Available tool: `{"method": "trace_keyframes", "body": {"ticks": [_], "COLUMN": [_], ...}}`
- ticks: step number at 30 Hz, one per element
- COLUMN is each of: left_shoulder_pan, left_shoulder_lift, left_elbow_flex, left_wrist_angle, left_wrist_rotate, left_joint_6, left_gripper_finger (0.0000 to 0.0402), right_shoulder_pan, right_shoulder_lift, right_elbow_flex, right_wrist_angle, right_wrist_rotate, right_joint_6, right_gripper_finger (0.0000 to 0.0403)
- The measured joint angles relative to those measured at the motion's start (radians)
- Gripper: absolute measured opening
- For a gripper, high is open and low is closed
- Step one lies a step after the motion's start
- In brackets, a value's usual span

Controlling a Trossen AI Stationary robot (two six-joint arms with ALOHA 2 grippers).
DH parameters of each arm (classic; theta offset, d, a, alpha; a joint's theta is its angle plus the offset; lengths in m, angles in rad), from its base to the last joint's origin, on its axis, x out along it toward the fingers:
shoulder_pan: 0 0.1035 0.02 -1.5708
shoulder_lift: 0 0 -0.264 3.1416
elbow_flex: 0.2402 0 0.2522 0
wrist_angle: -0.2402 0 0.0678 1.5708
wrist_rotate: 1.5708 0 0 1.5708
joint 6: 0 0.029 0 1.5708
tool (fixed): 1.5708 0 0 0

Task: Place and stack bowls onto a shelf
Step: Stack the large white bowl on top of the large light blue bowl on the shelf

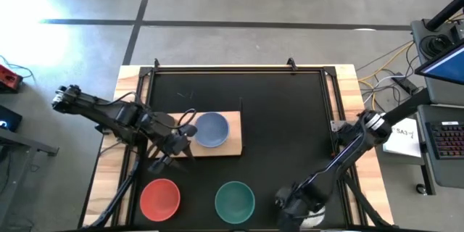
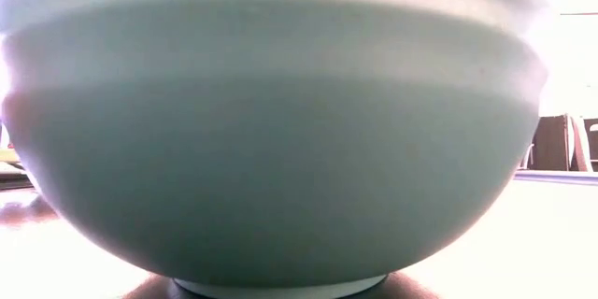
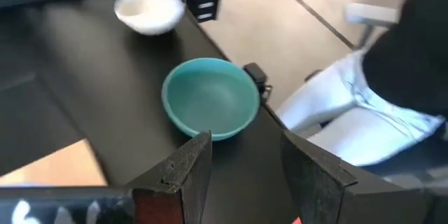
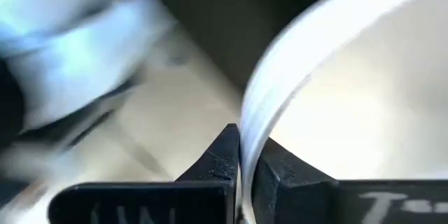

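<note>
Right gripper (image 4: 240, 155) pinched shut on the white bowl's (image 4: 350, 105) rim at the table's near edge. Best lifted straight up and kept level, passing clear of the teal bowl (image 1: 235, 199) and red bowl (image 1: 160, 198). Farther back, pale blue bowl (image 1: 211, 129) seated on the shelf (image 1: 230, 147); left gripper (image 1: 186, 130) spread open just beside it.

One bowl (image 1: 212, 128) sits on the shelf (image 1: 233, 145); two bowls (image 1: 160, 198) (image 1: 235, 199) lie side by side before it.
</note>
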Motion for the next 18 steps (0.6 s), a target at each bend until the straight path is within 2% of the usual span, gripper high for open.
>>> {"method": "trace_keyframes", "body": {"ticks": [3,8,11,15,18], "left_shoulder_pan": [-0.008,-0.044,-0.074,-0.109,-0.114], "left_shoulder_lift": [0.003,0.003,0.005,0.011,0.023], "left_elbow_flex": [0.0,-0.003,-0.003,-0.004,-0.004], "left_wrist_angle": [0.015,0.078,0.137,0.216,0.268], "left_wrist_rotate": [0.059,0.172,0.242,0.257,0.256], "left_joint_6": [0.042,0.135,0.195,0.276,0.306], "left_gripper_finger": [0.0152,0.0152,0.0152,0.0152,0.0152], "right_shoulder_pan": [0.0,0.0,-0.006,-0.037,-0.08], "right_shoulder_lift": [-0.058,-0.151,-0.187,-0.199,-0.191], "right_elbow_flex": [0.001,0.001,0.001,0.001,0.001], "right_wrist_angle": [0.195,0.357,0.397,0.486,0.562], "right_wrist_rotate": [0.032,0.243,0.38,0.396,0.328], "right_joint_6": [-0.069,-0.205,-0.382,-0.704,-0.937], "right_gripper_finger": [0.0008,0.0008,0.0008,0.0008,0.0008]}}
